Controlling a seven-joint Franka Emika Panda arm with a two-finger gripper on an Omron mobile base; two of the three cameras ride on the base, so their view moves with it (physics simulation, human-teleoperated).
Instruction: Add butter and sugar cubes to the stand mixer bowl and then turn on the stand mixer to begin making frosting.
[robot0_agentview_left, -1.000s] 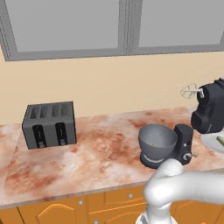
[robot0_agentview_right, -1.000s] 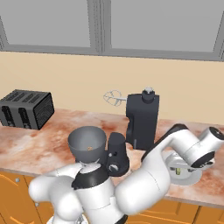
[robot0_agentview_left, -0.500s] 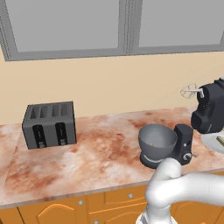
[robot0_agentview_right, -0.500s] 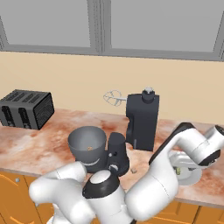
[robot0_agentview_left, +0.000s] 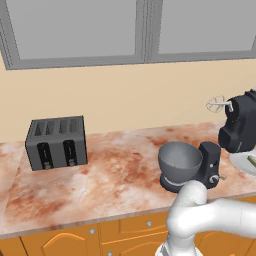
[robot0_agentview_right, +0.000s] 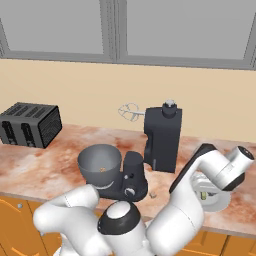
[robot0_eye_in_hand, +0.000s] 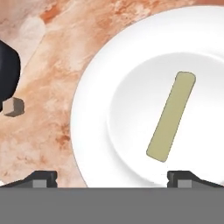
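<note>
The spread end effector (robot0_eye_in_hand: 112, 177) hovers over the butter (robot0_eye_in_hand: 171, 117) on the plate (robot0_eye_in_hand: 96, 113), ready to descend and pinch it.

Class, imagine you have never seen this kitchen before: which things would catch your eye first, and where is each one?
The white plate with the butter lying slantwise on it, straight below the open gripper. Then the stand mixer, head tilted back, at the counter's right, with the stand mixer bowl in front. A dark toaster stands far left.
</note>
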